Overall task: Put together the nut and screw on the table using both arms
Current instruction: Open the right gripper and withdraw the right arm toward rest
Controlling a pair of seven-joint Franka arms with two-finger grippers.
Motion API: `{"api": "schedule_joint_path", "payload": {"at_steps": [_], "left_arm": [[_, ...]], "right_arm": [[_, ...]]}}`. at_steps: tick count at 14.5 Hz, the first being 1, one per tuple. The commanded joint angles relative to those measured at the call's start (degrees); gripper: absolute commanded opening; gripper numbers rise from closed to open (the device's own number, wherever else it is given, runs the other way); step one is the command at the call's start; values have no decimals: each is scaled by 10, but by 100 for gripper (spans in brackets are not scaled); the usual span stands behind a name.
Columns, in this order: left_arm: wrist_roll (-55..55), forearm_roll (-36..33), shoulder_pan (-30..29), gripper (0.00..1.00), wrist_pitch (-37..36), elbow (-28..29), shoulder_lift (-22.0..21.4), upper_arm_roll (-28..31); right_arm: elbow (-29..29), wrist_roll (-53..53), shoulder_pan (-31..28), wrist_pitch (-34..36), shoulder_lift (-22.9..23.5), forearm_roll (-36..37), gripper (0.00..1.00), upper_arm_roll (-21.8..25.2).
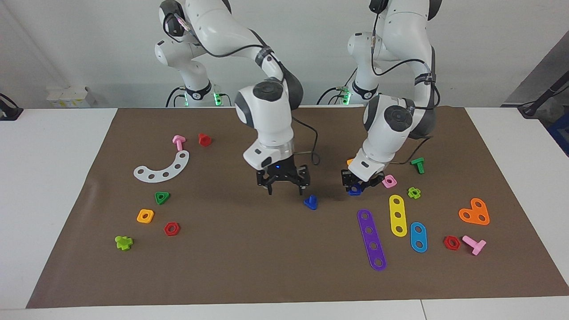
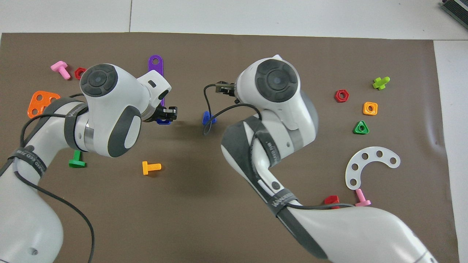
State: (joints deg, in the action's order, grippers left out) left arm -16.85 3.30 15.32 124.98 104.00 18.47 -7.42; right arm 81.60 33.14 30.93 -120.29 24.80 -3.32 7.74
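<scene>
The dark-blue screw (image 1: 311, 202) lies on the brown mat (image 1: 249, 266) near the middle of the table (image 1: 58, 186); it also shows in the overhead view (image 2: 207, 117). My right gripper (image 1: 285, 190) is open and empty, high over the mat just beside the screw on the robots' side, not touching it. In the overhead view it shows beside its own wrist. The dark-blue nut (image 1: 355, 191) is held in my left gripper and also shows in the overhead view (image 2: 163, 121). My left gripper (image 1: 359, 186) (image 2: 167, 114) holds the nut above the mat, partly covering it.
Right beside the left gripper lie a pink square nut (image 1: 389, 181), a green screw (image 1: 418, 165), a green cross nut (image 1: 414, 193), and purple (image 1: 371, 239) and yellow (image 1: 398, 215) strips. An orange screw (image 2: 151, 167) lies nearer the robots. A white curved strip (image 1: 162, 168) and several nuts lie at the right arm's end.
</scene>
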Motion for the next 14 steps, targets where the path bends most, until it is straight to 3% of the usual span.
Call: {"api": "schedule_joint_path", "payload": {"at_steps": [1,4,8,11,14], "left_arm": [[-69,9,50,0,-14,-52,37,10],[-113,9,78,0,-18,-97,66,9],[-134,6,101,0,-12,-102,82,10],[-134,4,100,0,-8,-103,90,11],[-134,3,96,0,-11,-124,97,11]], "right_arm": [[31,-85,-63,60,-54,-3,100,-10],[78,-133,-109,118,-116,-8,100,-11],[229,-250,-190,127,-239,-8,100,-10],[238,-292,-244,202,-265,-8,100,-10],[219,-339,-278,217,-283,-4,100,-7]]}}
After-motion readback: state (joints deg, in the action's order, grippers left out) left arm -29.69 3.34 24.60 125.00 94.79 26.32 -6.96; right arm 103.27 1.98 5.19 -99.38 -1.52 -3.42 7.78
